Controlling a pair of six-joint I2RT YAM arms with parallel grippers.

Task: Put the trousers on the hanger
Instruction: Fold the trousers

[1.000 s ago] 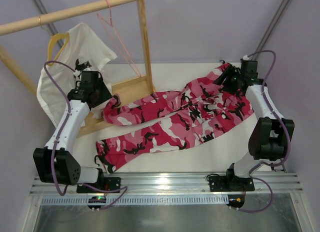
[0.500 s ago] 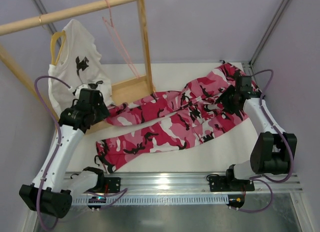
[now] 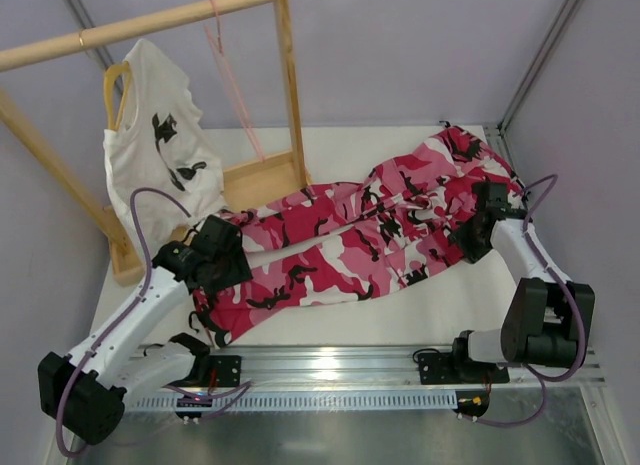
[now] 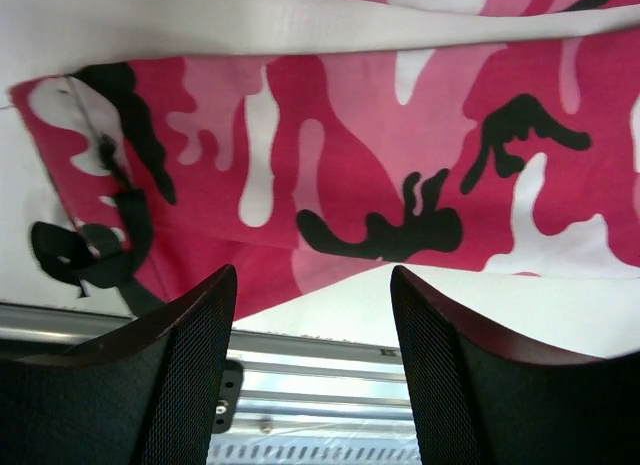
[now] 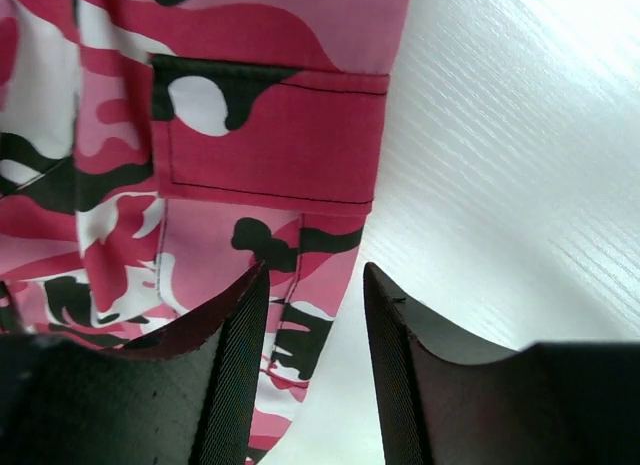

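Observation:
The pink, white and black camouflage trousers [image 3: 370, 230] lie flat across the table, waist at the far right, both legs running to the near left. The pale-pink wire hanger [image 3: 232, 80] hangs by its hook from the wooden rail, far from both grippers. My left gripper [image 3: 218, 265] hovers open over the leg cuffs. In the left wrist view the gripper [image 4: 310, 275] holds nothing, with the trousers' leg end [image 4: 330, 155] just beyond it. My right gripper [image 3: 474, 240] is open at the waist's right edge. In the right wrist view the gripper [image 5: 315, 270] straddles the trousers' hem below a pocket flap [image 5: 270, 135].
A white T-shirt with black print [image 3: 160, 140] hangs on a yellow hanger [image 3: 112, 85] at the left of the wooden rack [image 3: 290, 95]. The rack's base board [image 3: 255, 175] touches the upper trouser leg. A metal rail [image 3: 330, 370] runs along the near table edge.
My left arm swung from the rack base toward the near edge, over the leg cuffs; the T-shirt has settled back. The right gripper slid nearer along the waist's edge and its jaws narrowed.

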